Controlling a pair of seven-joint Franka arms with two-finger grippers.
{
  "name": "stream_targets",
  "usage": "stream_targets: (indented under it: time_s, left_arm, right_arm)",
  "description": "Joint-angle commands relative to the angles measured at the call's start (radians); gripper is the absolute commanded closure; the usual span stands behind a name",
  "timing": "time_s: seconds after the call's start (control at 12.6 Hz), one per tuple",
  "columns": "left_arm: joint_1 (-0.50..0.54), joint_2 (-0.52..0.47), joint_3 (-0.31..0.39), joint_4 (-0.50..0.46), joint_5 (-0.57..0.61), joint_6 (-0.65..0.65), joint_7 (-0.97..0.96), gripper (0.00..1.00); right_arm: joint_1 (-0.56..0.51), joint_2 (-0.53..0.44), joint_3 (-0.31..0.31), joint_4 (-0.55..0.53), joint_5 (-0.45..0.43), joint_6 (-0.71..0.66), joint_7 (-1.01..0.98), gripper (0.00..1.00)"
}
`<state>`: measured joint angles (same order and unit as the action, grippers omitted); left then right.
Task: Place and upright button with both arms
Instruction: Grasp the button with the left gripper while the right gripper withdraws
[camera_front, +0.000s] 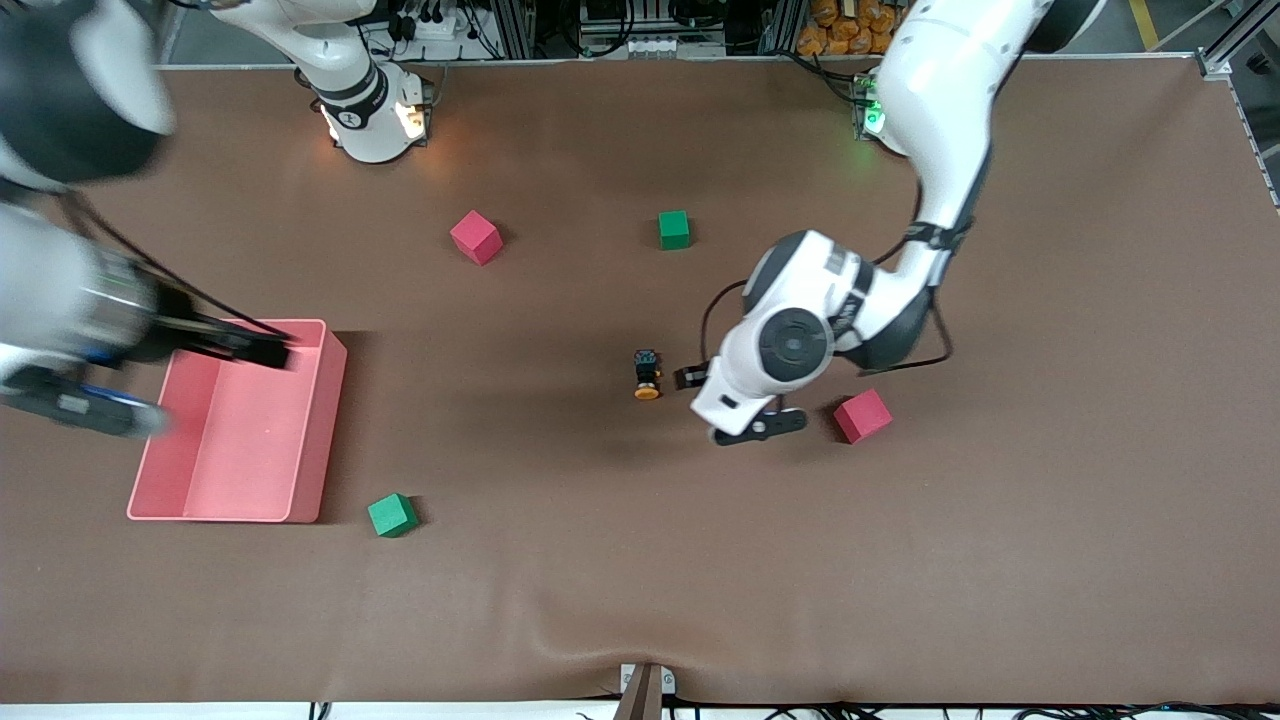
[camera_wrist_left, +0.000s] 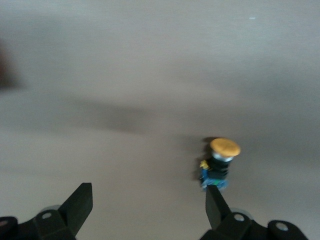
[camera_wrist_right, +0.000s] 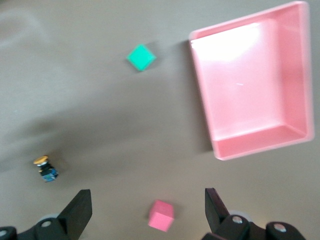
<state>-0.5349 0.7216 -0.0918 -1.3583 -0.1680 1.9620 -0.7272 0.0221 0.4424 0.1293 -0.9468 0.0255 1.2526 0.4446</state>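
Observation:
The button (camera_front: 647, 376) lies on its side in the middle of the table, its orange cap toward the front camera. My left gripper (camera_front: 735, 402) is open and well above the table beside it, toward the left arm's end. In the left wrist view the gripper (camera_wrist_left: 147, 200) is empty, and the button (camera_wrist_left: 218, 162) sits just off one fingertip (camera_wrist_left: 216, 205), outside the gap. My right gripper (camera_front: 262, 350) is open and empty, high over the pink tray (camera_front: 320, 420). In the right wrist view the small button (camera_wrist_right: 45, 169) lies off to the left.
A pink cube (camera_front: 476, 237) and a green cube (camera_front: 674, 229) lie nearer the robots' bases. A red cube (camera_front: 862, 416) lies close by the left hand. A green cube (camera_front: 392, 515) lies by the tray's near corner. The right wrist view shows the tray (camera_wrist_right: 250, 145), green cube (camera_wrist_right: 141, 57) and pink cube (camera_wrist_right: 161, 216).

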Motion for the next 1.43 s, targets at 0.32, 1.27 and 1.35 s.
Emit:
stream_targets:
  time_s: [0.32, 1.27, 1.35]
  left_arm:
    - [-0.096, 0.120, 0.006, 0.068, -0.013, 0.054, -0.011, 0.09]
    - [-0.149, 0.193, 0.004, 0.077, -0.015, 0.162, 0.009, 0.17]
    - [-0.152, 0.203, 0.004, 0.077, -0.015, 0.170, 0.005, 0.18]
  right_arm:
    - [-0.051, -0.323, -0.083, -0.298, -0.015, 0.004, -0.184, 0.00]
    - [0.062, -0.450, -0.227, -0.559, 0.008, 0.200, -0.254, 0.00]
    - [0.062, -0.452, -0.224, -0.561, 0.007, 0.200, -0.256, 0.00]
